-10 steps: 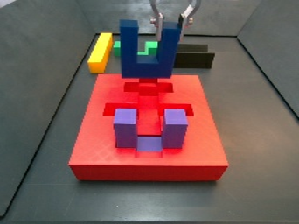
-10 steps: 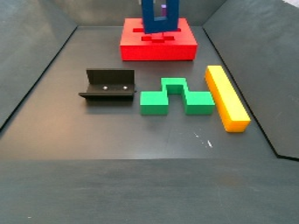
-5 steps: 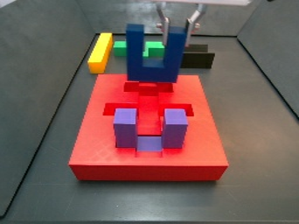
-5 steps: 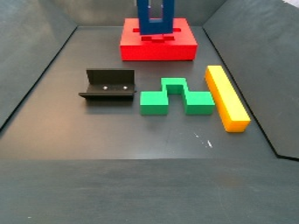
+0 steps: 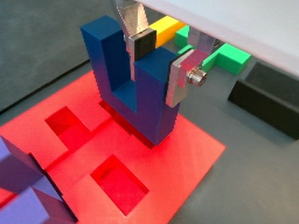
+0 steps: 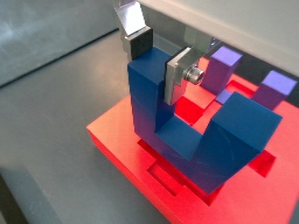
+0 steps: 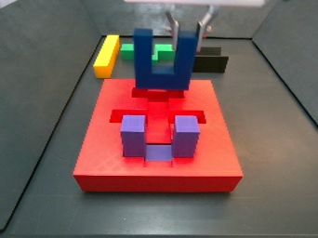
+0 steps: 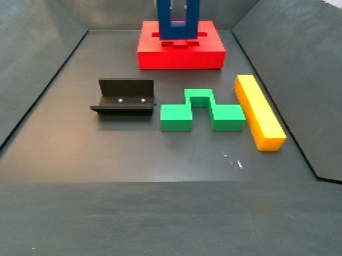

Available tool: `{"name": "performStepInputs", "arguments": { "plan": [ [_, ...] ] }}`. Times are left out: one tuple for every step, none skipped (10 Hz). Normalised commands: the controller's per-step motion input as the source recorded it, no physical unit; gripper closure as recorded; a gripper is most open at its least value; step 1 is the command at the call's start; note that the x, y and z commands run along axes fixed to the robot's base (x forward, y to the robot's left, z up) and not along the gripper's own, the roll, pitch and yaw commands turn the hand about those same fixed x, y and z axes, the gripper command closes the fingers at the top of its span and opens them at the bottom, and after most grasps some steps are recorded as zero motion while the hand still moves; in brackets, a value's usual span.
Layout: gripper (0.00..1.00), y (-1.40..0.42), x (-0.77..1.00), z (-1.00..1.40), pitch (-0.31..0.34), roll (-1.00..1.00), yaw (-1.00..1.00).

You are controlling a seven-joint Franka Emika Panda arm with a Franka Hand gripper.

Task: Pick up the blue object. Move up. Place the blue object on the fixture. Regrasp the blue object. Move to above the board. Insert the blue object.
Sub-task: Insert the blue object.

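Gripping one prong of the blue object (image 5: 131, 80), the gripper (image 5: 158, 59) holds it upright, base down above the board (image 5: 176, 166), in a wrist view. In a side view, the blue object (image 7: 163, 61) is held above the board's (image 7: 155, 160) far end, behind the purple block (image 7: 159, 136). In a side view, the fixture (image 8: 124, 98) sits beside the green block (image 8: 201, 110) and yellow bar (image 8: 259, 110).

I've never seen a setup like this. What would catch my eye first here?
Probably the big red board in the middle of the floor, with the gripper clamping one prong of the dark blue object, a U-shaped block held upright over the board's far end. A purple U-shaped block already stands in the board's near half. Off the board lie a green block, a yellow bar and the black fixture.
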Motion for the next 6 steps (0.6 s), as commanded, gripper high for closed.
{"name": "performStepInputs", "arguments": {
  "plan": [
    [1.00,-0.01,-0.32,0.00,-0.244,0.00,0.00],
    [1.00,0.00,0.14,-0.05,-0.139,0.00,0.01],
    [1.00,0.00,0.18,-0.18,-0.140,0.08,0.00],
    [1.00,0.00,0.09,-0.24,-0.114,0.16,0.00],
    [1.00,0.00,0.09,-0.17,-0.071,0.17,0.01],
    [1.00,0.00,0.00,-0.11,0.000,0.24,0.02]
  ]
}}
